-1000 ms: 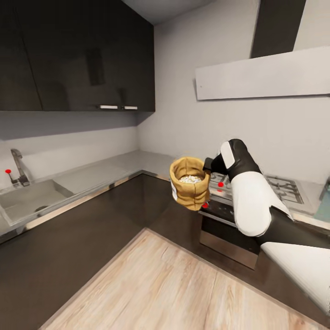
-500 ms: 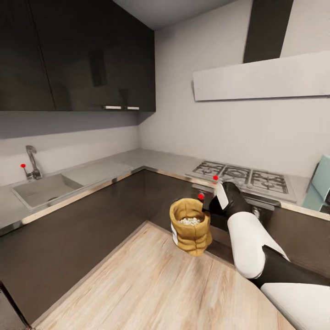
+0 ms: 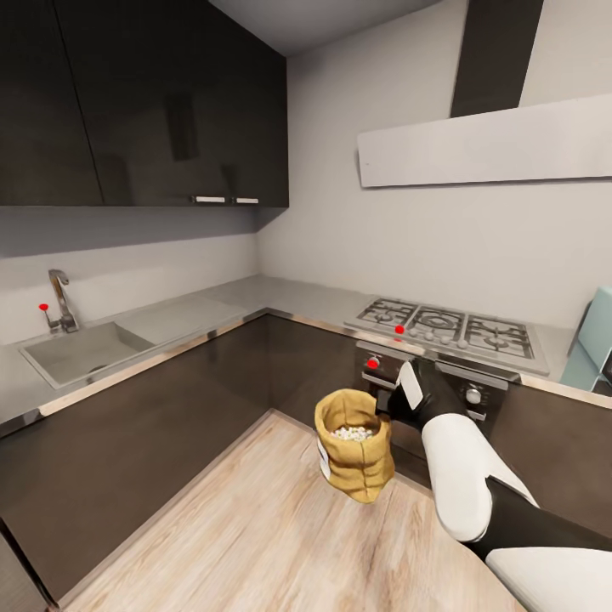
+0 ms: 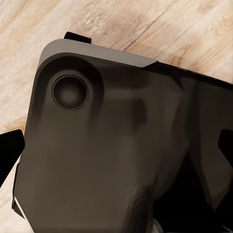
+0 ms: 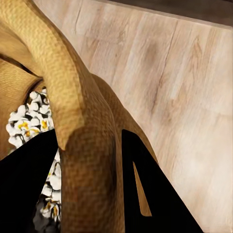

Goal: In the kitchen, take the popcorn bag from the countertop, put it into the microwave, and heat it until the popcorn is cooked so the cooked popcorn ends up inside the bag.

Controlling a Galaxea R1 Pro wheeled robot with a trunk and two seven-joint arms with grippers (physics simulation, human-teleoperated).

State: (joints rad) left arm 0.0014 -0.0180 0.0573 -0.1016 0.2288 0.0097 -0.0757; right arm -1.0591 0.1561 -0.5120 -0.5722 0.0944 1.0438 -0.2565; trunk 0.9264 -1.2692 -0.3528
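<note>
Bag: the popcorn bag [image 3: 354,454] is held upright in the air over the wooden floor [image 3: 280,535], in front of the steel oven [image 3: 425,399], well apart from the tabletop [image 3: 289,299].
Right tool: the right tool [image 3: 384,406] is clamped on the bag's rolled rim; in the right wrist view one dark finger [image 5: 145,189] lies outside the wall and the other inside.
Left tool: a dark rounded housing is seen in the left wrist view; whether the left tool is open or closed cannot be told.
Contents: puffed white popcorn [image 5: 34,121] is seen inside the bag, so the heating is judged done.
Remaining: little, it is judged, beyond keeping the contents in the bag and perhaps setting it down.
Microwave: a pale blue edge of the microwave [image 3: 595,340] is seen beyond the gas hob [image 3: 446,327].
Room: open floor is left below and towards the sink [image 3: 72,353].
Edges: the oven knobs and tabletop lip are near the bag.
</note>
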